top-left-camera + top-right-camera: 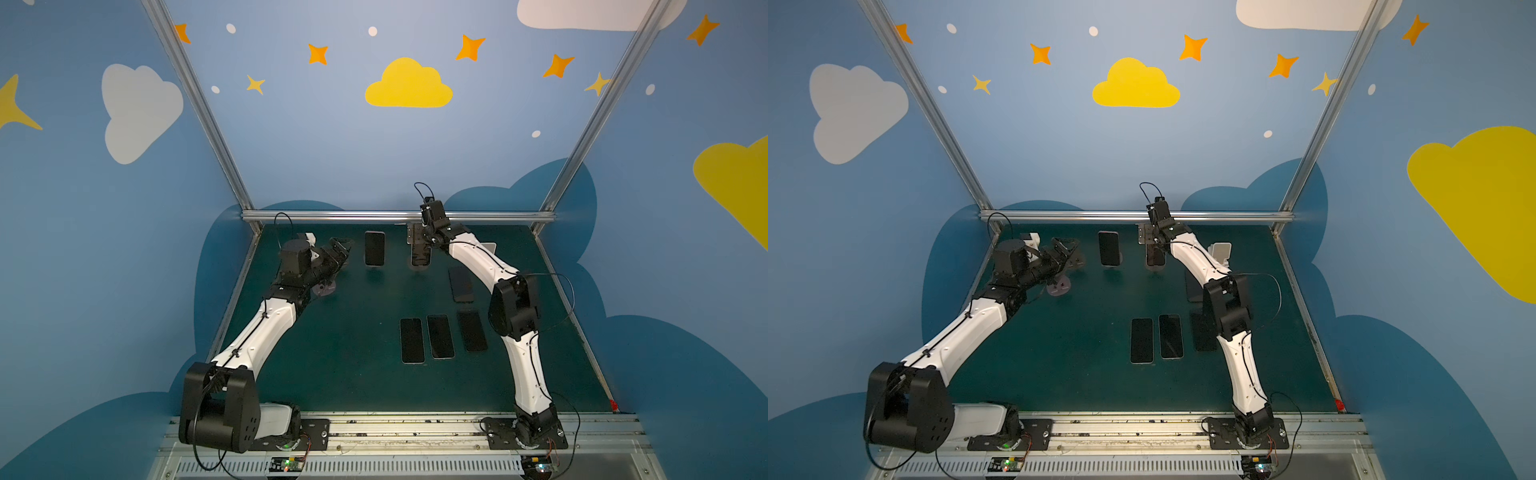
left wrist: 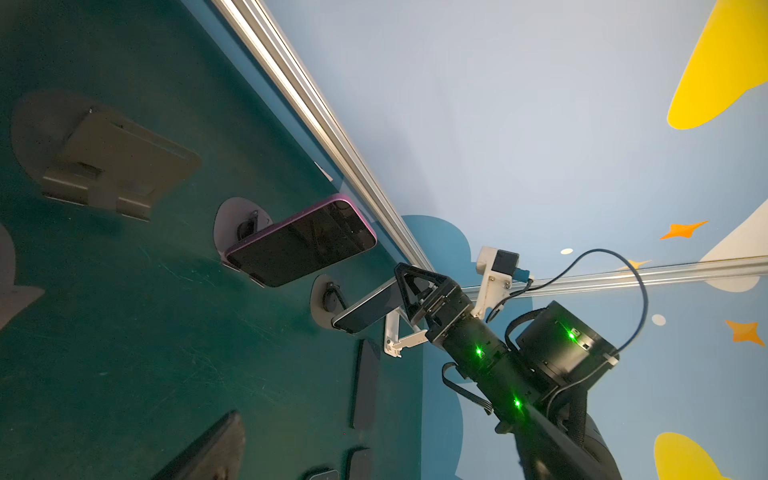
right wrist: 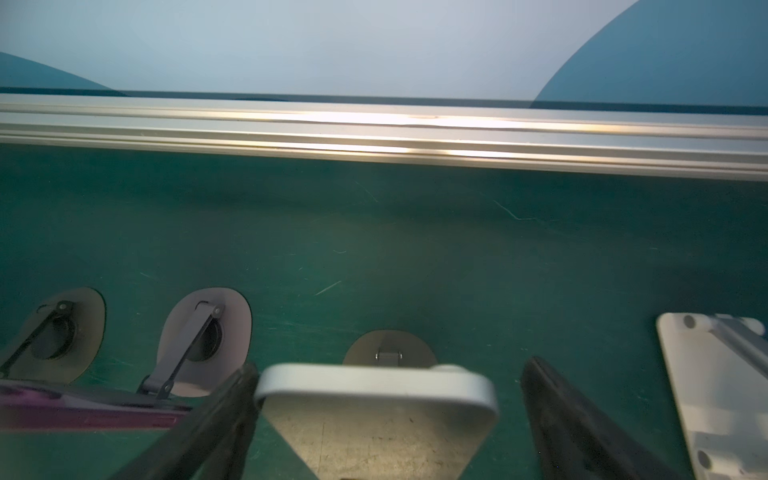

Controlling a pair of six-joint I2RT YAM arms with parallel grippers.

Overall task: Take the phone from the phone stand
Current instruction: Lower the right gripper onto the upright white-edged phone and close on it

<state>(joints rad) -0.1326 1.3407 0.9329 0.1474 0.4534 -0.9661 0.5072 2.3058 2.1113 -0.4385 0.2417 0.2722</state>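
Top views, both alike, show the left gripper (image 1: pixel 344 251) low over the far-left part of the green desk (image 1: pixel 340 374), its jaws spread wide and holding nothing. Just on its near side stands an empty dark stand (image 1: pixel 323 288). To the right of the gripper a purple-edged phone (image 1: pixel 374 248) leans upright on a round-based stand of its own, its dark screen facing the near edge.

Next to the right comes the task's thing: the silver phone (image 3: pixel 374 388), still seated on the phone stand (image 3: pixel 389 353) at the far middle of the desk. The right gripper (image 3: pixel 388 368) reaches down over its top edge with the jaws apart and the phone between them, not clamped. In the right wrist view the left finger (image 3: pixel 232 399) seems to lie right against the phone's left corner, while the right finger (image 3: pixel 557 407) stands clear of the other side.

Further right, partly hidden behind the right arm, an empty white stand (image 1: pixel 1220 250) sits near the far-right corner. On the near side of it one flat phone (image 1: pixel 461 284) lies face up — and nearer still, three more flat phones (image 1: pixel 440 336) lie side by side in a row, apart from both grippers.
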